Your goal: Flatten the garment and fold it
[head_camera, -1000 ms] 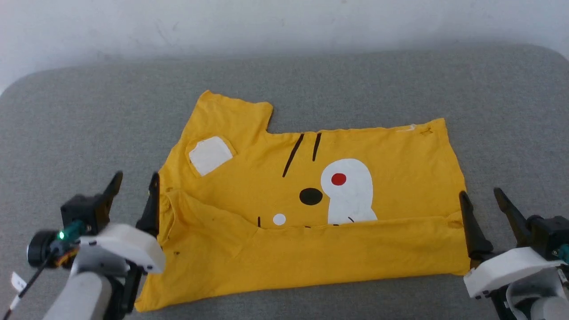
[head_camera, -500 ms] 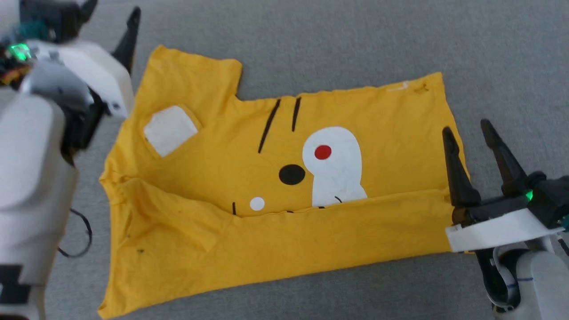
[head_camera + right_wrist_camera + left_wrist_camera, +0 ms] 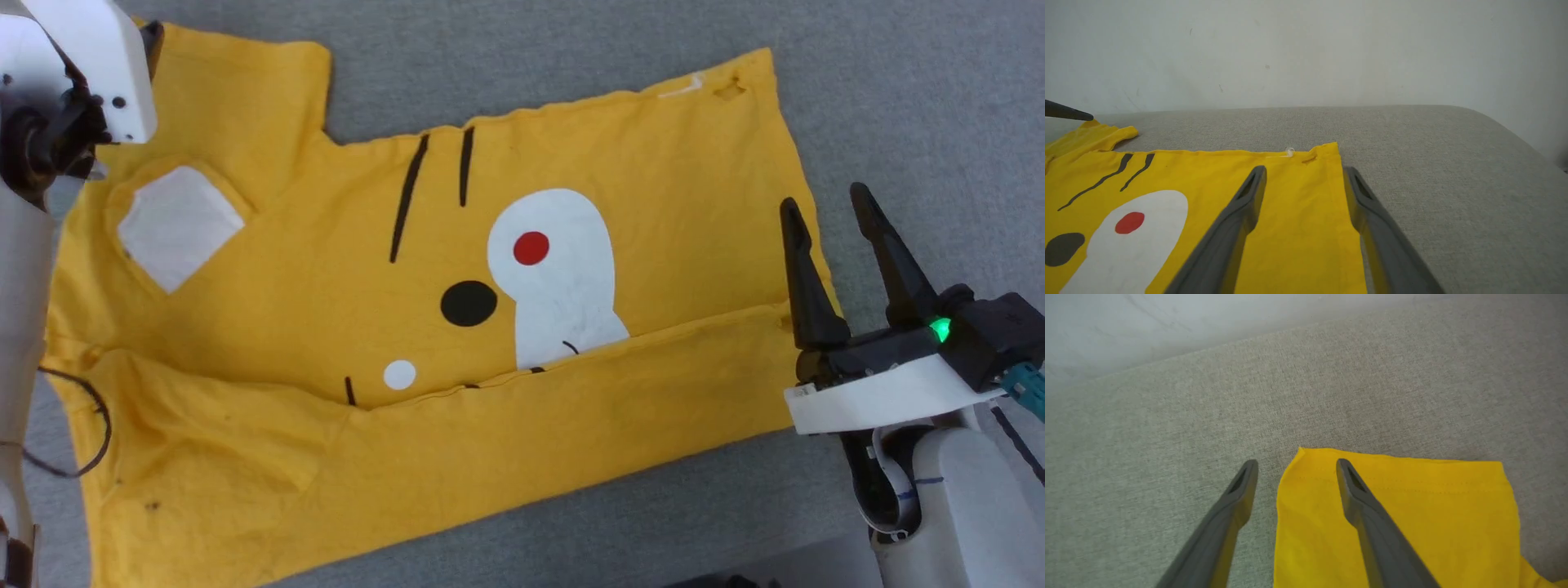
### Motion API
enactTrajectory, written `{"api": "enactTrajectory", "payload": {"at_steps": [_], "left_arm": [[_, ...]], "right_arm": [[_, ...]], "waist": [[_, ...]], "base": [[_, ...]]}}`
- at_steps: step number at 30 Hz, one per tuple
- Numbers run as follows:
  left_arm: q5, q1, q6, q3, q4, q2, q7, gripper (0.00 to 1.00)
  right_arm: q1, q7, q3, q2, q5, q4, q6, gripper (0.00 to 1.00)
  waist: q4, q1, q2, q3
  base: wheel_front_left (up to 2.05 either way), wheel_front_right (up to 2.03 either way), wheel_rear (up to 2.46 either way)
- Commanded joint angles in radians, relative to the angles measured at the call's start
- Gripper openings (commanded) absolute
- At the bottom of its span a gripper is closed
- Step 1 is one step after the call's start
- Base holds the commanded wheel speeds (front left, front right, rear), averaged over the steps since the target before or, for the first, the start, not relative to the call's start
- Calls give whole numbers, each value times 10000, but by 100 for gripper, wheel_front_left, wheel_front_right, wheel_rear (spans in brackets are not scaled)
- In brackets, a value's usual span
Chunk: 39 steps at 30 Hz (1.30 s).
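Mustard-yellow garment (image 3: 310,269) lies spread on grey woven surface (image 3: 571,49), near edge folded over | left gripper (image 3: 1297,463) fingers wide apart, empty — astride a cloth corner | right gripper (image 3: 824,198) fingers wide apart, empty — astride the side edge | pale scuffed wall (image 3: 1306,53) behind

- A grey woven-fabric surface (image 3: 1433,139), perhaps a padded table, with a rounded far corner.
- Behind it stands a plain off-white wall (image 3: 1306,49), faintly scuffed.
- Soft, even light falls across both.
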Motion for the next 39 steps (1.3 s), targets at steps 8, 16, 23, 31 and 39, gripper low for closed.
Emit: {"api": "enactTrajectory", "payload": {"at_steps": [8,16,23,31,39], "left_arm": [[-315,282,831,91,-275,168,1656,97],[-542,793,946,115,-1128,278,1960,0],[-561,798,860,-35,-1624,88,1731,0],[-641,707,776,-168,-1823,-179,1515,0],[-750,746,739,-195,-1690,-343,1219,0]], "right_arm": [[-358,-154,92,119,70,215,-17,100],[-2044,1020,111,-360,-68,656,-17,100],[-4706,4292,-676,-227,-166,2641,-17,100],[-6658,7742,-1420,72,-570,5012,-17,100],[-7156,9737,-1285,64,-1186,5635,-17,18]], "waist": [[-347,-1,1,399],[-244,-1,1,323],[145,-1,1,374],[535,-1,1,578],[696,-1,1,652]], "base": [[0,0,0],[0,0,0],[0,0,0],[0,0,0],[0,0,0]]}}
